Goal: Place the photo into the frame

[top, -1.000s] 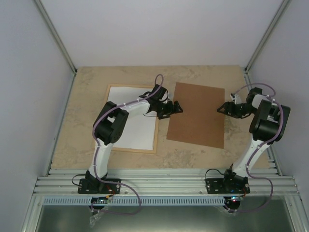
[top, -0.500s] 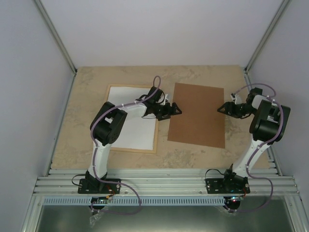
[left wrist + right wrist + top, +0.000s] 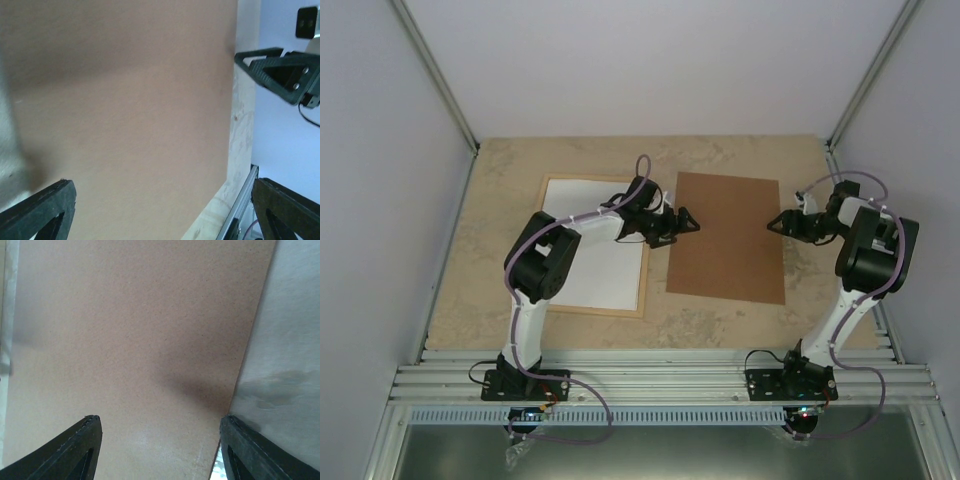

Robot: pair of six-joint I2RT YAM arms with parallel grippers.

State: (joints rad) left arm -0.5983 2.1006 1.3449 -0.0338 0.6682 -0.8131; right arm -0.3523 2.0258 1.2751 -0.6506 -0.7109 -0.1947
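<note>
The frame (image 3: 588,311) of light wood lies flat at the left with a plain white sheet (image 3: 590,255) inside it. The photo is not in view. A brown backing panel (image 3: 728,238) lies flat right of the frame. My left gripper (image 3: 688,222) is open and empty, low over the panel's left edge. In the left wrist view (image 3: 165,212) its jaws stand wide apart above the panel (image 3: 125,100). My right gripper (image 3: 775,222) is open and empty at the panel's right edge. In the right wrist view (image 3: 160,452) its jaws straddle the panel's right edge.
The beige stone-pattern table (image 3: 500,200) ends at metal rails (image 3: 650,365) at the near edge. White walls and metal posts (image 3: 435,80) close in the back and sides. My right gripper also shows in the left wrist view (image 3: 280,70).
My left gripper has moved slightly toward the far side. The brown panel has shifted a little to the left. My right gripper is still at the panel's edge.
</note>
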